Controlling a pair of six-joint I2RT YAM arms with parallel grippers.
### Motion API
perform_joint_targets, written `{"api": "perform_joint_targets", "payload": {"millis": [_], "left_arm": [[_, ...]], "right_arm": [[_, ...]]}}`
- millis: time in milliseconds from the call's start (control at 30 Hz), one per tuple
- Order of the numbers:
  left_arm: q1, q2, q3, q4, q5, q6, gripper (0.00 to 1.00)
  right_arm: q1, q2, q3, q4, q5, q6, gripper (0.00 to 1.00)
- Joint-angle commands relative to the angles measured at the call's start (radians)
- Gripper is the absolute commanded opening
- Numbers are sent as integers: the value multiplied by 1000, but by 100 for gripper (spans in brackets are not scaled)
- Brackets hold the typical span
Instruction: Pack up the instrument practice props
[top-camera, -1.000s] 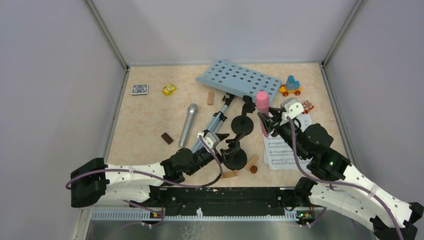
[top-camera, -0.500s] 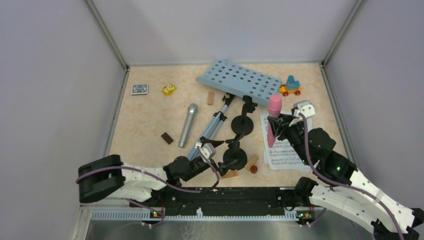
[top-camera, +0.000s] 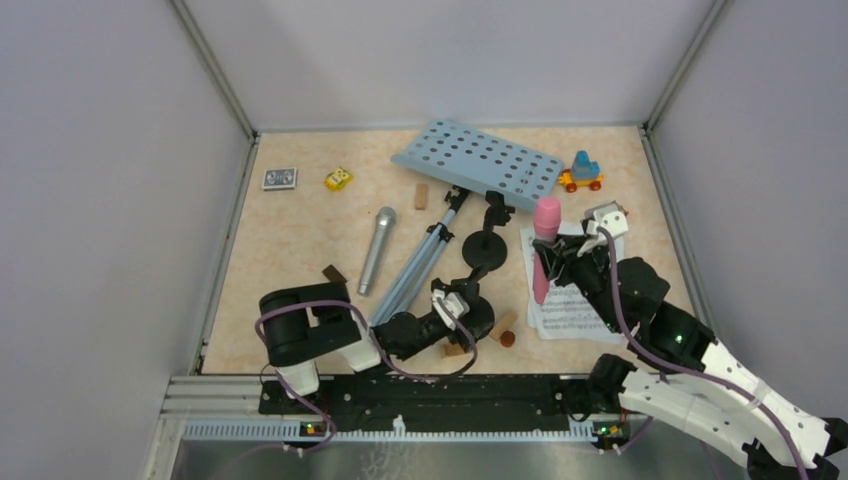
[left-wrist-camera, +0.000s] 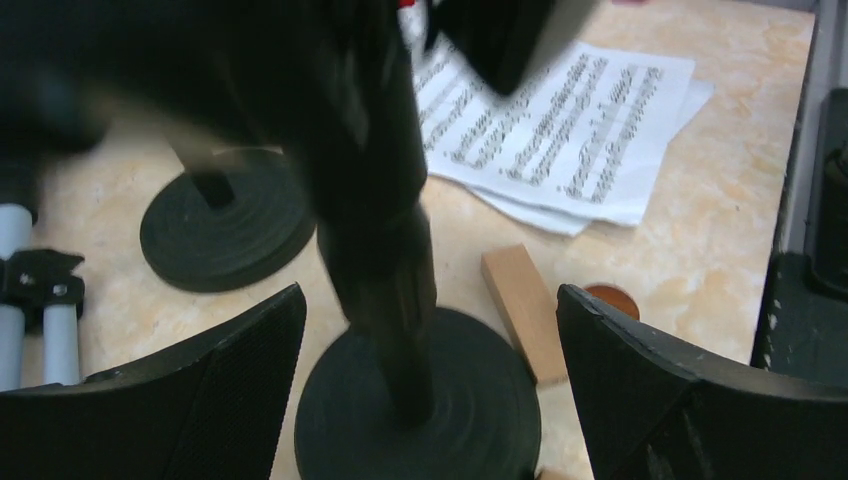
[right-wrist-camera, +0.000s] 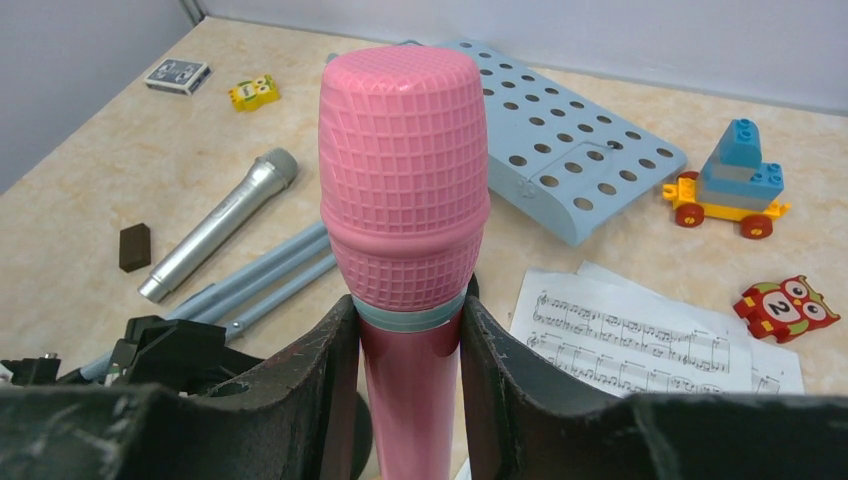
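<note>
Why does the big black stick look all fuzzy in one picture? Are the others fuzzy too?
Left wrist view: the black mic holder seems so close to the lens that its upper stem smears, while the sheet music behind looks sharper. Right wrist view: the pink microphone is crisp. Top view: even light, no glare, nothing blurred.
</note>
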Motion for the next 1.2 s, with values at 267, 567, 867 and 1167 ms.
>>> {"api": "perform_joint_targets", "payload": {"millis": [267,567,867,1167], "left_arm": [[6,58,108,331,-81,34,79],[9,1,97,255,-61,29,38],[9,-23,74,213,-34,-12,55],[9,-27,85,165,-9,-64,77]], "right_arm": [[13,3,-15,-88,76,197,0],[-9,182,17,-202,108,438,0],[-445,397,-68,44,-413,458,0],[-543,692,24,202,-574,382,0]]}}
